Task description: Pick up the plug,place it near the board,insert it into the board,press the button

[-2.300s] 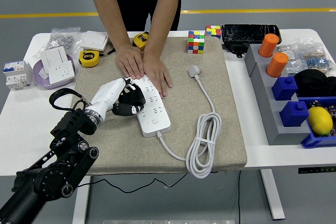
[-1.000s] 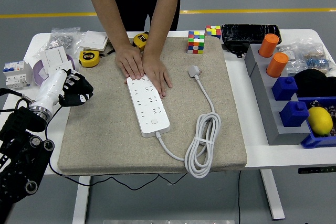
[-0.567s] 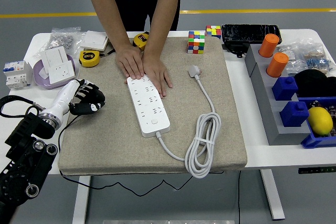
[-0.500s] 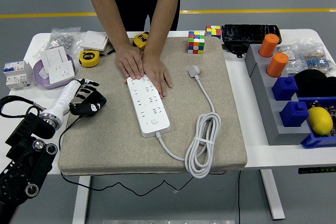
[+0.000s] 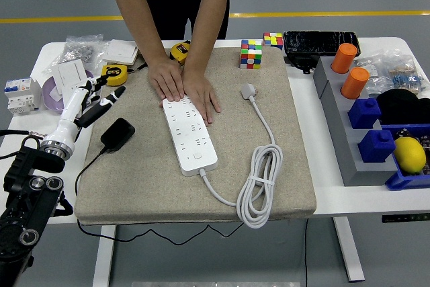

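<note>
Black plug (image 5: pixel 117 134) is lying loose on the mat left of the white power strip (image 5: pixel 190 134), nothing gripping it. Left hand (image 5: pixel 99 97) hovers beyond it, fingers spread. I'd grab the plug body, prongs facing the strip.

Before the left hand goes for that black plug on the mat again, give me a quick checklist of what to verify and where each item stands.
1. Left hand free: ok, fingers spread, holding nothing.
2. Black plug reachable: ok, lying loose on the beige felt mat, just below that hand.
3. Plug's black cable free: cannot tell, it runs off the mat's near edge.
4. White power strip steady: ok, the person's hands press its far end.
5. Sockets clear: not ok at the far end, covered by those hands; nearer ones are open.
6. Strip's button reachable: ok, near end uncovered.
</note>
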You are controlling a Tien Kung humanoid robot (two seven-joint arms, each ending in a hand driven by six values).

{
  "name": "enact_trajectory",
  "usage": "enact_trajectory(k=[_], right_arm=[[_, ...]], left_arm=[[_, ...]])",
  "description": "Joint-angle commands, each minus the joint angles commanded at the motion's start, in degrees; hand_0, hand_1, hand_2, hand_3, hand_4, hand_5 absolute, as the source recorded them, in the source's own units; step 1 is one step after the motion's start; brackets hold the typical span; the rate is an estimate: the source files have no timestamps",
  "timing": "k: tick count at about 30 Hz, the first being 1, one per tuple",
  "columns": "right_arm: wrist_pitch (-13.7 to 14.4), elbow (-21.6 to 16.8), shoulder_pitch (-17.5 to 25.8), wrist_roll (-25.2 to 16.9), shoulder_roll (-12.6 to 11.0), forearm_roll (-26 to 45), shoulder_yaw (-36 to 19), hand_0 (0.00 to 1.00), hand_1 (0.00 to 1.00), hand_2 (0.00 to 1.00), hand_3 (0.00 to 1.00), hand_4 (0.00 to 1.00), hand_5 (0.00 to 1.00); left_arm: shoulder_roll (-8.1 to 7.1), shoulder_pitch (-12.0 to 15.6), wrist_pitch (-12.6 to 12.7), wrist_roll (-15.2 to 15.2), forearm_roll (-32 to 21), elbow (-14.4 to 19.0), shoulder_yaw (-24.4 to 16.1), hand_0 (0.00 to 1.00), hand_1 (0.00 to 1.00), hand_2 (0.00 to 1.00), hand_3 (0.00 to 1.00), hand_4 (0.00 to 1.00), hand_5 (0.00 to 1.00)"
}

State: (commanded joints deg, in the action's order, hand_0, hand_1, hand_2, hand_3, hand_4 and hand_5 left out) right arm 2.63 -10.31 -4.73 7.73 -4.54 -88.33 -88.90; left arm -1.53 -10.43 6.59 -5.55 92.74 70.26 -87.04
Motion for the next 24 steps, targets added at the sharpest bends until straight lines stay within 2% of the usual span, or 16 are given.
enact_trajectory(k=[1, 2, 5, 7, 8, 9, 13, 14, 17, 24], right_arm=[[-0.01, 0.00, 0.01, 0.02, 0.01, -0.06, -0.08, 0.832, 0.724, 0.721, 0.762, 0.998, 0.986], [-0.02, 0.00, 0.01, 0.05, 0.01, -0.12, -0.15, 0.831, 0.724, 0.722, 0.763, 0.998, 0.985], [-0.04, 0.00, 0.03, 0.04, 0.10, -0.22, -0.35, 0.831, 0.724, 0.722, 0.763, 0.998, 0.985], [-0.04, 0.00, 0.03, -0.01, 0.14, -0.16, -0.36, 0.831, 0.724, 0.722, 0.763, 0.998, 0.985], [-0.04, 0.00, 0.04, -0.06, 0.18, -0.05, -0.28, 0.830, 0.723, 0.722, 0.762, 0.998, 0.982], [-0.04, 0.00, 0.04, -0.07, 0.19, -0.01, -0.24, 0.830, 0.723, 0.722, 0.762, 0.998, 0.982], [-0.05, 0.00, 0.13, -0.12, 0.31, 0.01, -0.35, 0.830, 0.723, 0.722, 0.762, 0.998, 0.982], [-0.04, 0.00, 0.15, -0.13, 0.33, 0.02, -0.38, 0.830, 0.723, 0.721, 0.762, 0.998, 0.982], [-0.04, 0.00, 0.20, -0.15, 0.40, 0.08, -0.41, 0.830, 0.723, 0.721, 0.762, 0.998, 0.982], [-0.04, 0.00, 0.19, -0.17, 0.44, 0.13, -0.42, 0.830, 0.723, 0.721, 0.762, 0.998, 0.981]], left_arm=[[0.14, 0.18, 0.90, -0.86, -2.61, 0.42, 0.04, 0.889, 0.981, 0.944, 0.941, 0.998, 0.998], [0.28, 0.37, 1.88, -1.95, -4.84, 0.87, 0.09, 0.859, 0.948, 0.911, 0.889, 0.998, 0.998], [0.80, 1.75, 3.89, -5.00, -11.59, 3.24, 0.10, 0.859, 0.948, 0.911, 0.889, 0.998, 0.998], [1.03, 2.63, 4.24, -6.19, -16.43, 4.46, 0.12, 0.859, 0.948, 0.911, 0.889, 0.998, 0.998], [1.14, 3.41, 4.28, -7.00, -19.04, 5.36, 0.16, 0.795, 0.874, 0.836, 0.842, 0.998, 0.998], [1.18, 3.74, 4.29, -7.33, -21.27, 5.77, 0.18, 0.795, 0.874, 0.836, 0.842, 0.998, 0.998], [1.53, 6.23, 2.99, -8.73, -30.96, 8.41, -0.31, 0.795, 0.874, 0.836, 0.842, 0.998, 0.998], [1.53, 6.91, 2.30, -8.92, -33.56, 9.14, -0.57, 0.752, 0.821, 0.776, 0.768, 0.998, 0.998], [1.53, 8.20, 0.73, -9.10, -40.64, 10.27, -1.40, 0.752, 0.821, 0.776, 0.768, 0.998, 0.998], [1.53, 9.08, -3.04, -7.97, -57.40, 11.03, -4.45, 0.746, 0.810, 0.773, 0.762, 0.998, 0.998]])
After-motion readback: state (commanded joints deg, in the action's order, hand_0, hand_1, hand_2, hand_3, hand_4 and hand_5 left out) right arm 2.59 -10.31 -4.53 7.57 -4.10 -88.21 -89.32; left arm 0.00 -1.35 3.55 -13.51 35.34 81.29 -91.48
